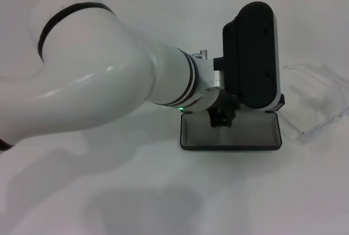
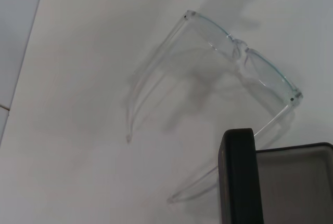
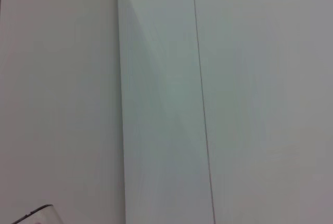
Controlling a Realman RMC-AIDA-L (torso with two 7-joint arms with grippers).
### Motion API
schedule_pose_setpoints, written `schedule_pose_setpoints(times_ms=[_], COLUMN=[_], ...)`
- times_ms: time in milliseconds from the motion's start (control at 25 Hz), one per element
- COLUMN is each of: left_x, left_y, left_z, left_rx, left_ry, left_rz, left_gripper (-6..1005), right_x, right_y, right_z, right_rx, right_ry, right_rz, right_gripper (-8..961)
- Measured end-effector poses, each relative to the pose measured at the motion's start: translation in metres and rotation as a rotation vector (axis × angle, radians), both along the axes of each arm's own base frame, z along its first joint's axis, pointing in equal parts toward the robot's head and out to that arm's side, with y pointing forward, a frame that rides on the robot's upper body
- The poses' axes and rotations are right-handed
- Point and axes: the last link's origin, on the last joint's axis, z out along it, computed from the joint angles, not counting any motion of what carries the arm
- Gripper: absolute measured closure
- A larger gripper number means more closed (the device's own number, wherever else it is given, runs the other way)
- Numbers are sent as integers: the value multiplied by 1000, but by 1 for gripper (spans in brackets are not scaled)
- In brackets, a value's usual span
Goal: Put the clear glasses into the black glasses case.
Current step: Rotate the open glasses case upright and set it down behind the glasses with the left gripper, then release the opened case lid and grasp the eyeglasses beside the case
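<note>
Glasses (image 1: 313, 101) lie on white table (image 1: 136, 191) just right of open case (image 1: 232, 128) in head view; left arm reaches across, gripper (image 1: 221, 116) over case's grey tray, can't tell if spread or pinched. Left wrist view: glasses (image 2: 242, 52) unfolded beside case (image 2: 239, 177). Right wrist view: mostly pale wall panels, right gripper unseen.

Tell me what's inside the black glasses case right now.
The black glasses case shows only grey lining; the left gripper hides part of it. The clear glasses lie on the table beside it.
</note>
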Motion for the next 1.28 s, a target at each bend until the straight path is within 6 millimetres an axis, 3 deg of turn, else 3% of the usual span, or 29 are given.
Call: schedule_pose_setpoints(times_ms=[240, 600, 800, 880, 920, 1080, 1280], left_x=[-2, 1, 5, 12, 12, 17, 5], left_y=[2, 1, -1, -1, -1, 5, 12], left_z=[0, 3, 17, 41, 41, 91, 167], left_rx=[10, 23, 31, 51, 51, 78, 31], left_ry=[-11, -33, -54, -103, -103, -268, -693], left_rz=[20, 28, 50, 80, 80, 153, 249], left_gripper=[799, 611, 528, 510, 507, 495, 481], right_x=[2, 4, 4, 5, 4, -9, -42], right_y=[-5, -8, -6, -2, 2, 25, 58], right_z=[4, 4, 4, 4, 5, 2, 4], right_rx=[14, 16, 8, -6, -18, -153, -355], right_ry=[12, 13, 4, -15, -31, -187, -515], right_rz=[3, -3, -6, -20, -28, -5, 63], right_gripper=[202, 203, 203, 203, 203, 203, 203])
